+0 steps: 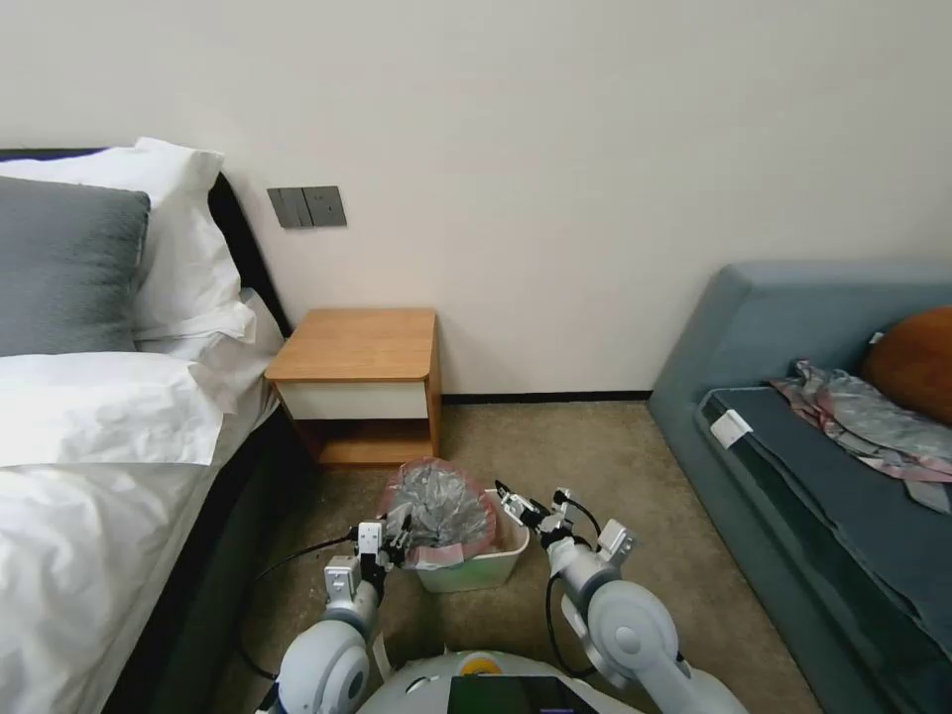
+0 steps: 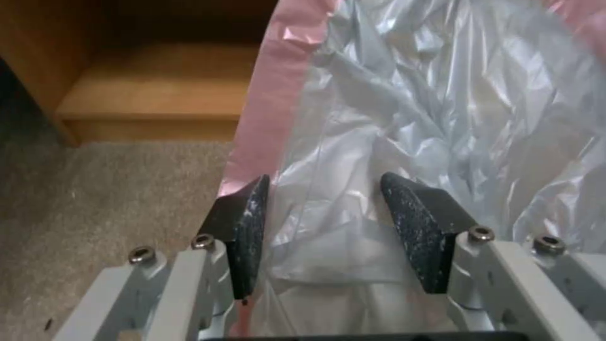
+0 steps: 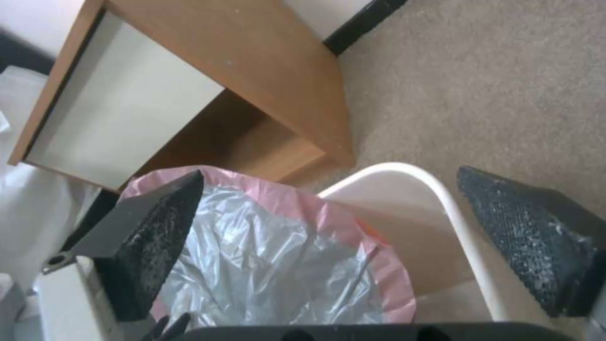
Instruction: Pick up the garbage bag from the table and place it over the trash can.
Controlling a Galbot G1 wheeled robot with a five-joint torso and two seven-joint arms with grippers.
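Bed (image 1: pixel 89 476) and sofa (image 1: pixel 793 397) flanking bin (image 1: pixel 486 570)

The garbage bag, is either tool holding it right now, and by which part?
No hold. The left tool is open around the garbage bag wall by its pink rim; the right tool is open above the trash can.

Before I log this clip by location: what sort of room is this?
Likely a bedroom or hotel room: a bed with white pillows, a wooden nightstand beside it, and a blue sofa.
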